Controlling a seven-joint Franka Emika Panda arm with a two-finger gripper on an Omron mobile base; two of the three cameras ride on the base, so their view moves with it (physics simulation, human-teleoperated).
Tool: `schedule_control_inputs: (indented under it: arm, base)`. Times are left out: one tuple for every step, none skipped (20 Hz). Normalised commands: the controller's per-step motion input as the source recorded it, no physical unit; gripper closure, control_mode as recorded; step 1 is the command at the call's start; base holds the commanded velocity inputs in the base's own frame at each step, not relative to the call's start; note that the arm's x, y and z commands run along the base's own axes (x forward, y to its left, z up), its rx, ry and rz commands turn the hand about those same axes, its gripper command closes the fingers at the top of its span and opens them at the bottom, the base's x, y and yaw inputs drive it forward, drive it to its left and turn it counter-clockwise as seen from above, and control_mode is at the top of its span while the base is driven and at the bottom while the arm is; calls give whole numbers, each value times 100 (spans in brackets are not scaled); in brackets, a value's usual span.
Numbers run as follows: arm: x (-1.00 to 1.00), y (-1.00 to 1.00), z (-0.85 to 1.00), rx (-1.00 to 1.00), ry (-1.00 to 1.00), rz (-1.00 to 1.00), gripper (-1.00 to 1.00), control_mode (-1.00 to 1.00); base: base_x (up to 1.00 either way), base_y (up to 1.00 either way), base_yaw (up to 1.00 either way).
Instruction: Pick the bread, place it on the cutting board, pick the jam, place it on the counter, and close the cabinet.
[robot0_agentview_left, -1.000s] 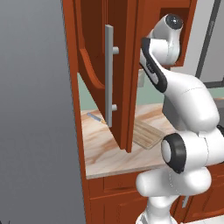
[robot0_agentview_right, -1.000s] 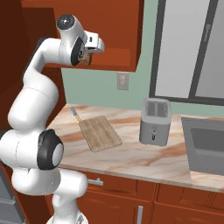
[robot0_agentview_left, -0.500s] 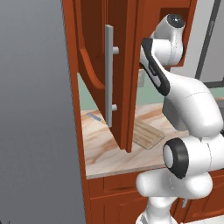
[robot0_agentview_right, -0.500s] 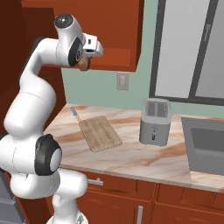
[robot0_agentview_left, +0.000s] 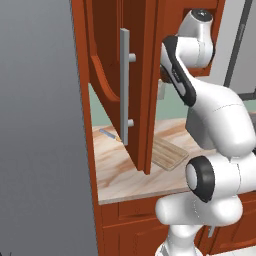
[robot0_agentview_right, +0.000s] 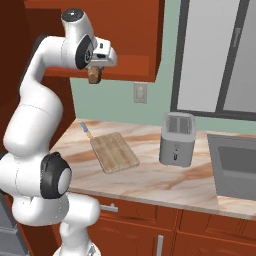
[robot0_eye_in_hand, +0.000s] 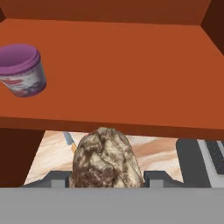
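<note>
Left of the cabinet (robot0_agentview_left: 150, 75) shelf, a purple-lidded jam (robot0_eye_in_hand: 22, 70) tub stands inside, upright. Compared with a second ago, the gripper (robot0_agentview_right: 95, 75) has drawn slightly outward from the cabinet front, fingers clamped on the bread (robot0_eye_in_hand: 107, 159). Judgement: extraction done, transfer pending. Below the cabinet, the cutting board (robot0_agentview_right: 114, 152) lies bare on the bench (robot0_agentview_right: 165, 180); door open.
</note>
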Motion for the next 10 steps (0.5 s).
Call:
schedule_control_inputs:
  arm:
    - [-15,-9,-24,0,0,0,100,-100]
    - [-14,-10,-31,0,0,0,100,-100]
    - [-15,-10,-34,0,0,0,100,-100]
    - [-14,-10,-40,0,0,0,100,-100]
    - [-12,-9,-41,0,0,0,100,-100]
    - [-7,-6,-39,0,0,0,100,-100]
    - [-2,-1,-38,0,0,0,100,-100]
    - [0,0,-43,0,0,0,100,-100]
    - [0,0,-47,0,0,0,100,-100]
    - [-3,0,-50,0,0,0,100,-100]
  base:
    - [0,0,0]
    - [0,0,0]
    - [0,0,0]
    - [0,0,0]
    - [0,0,0]
    - [0,0,0]
    - [0,0,0]
    - [0,0,0]
    - [0,0,0]
    - [0,0,0]
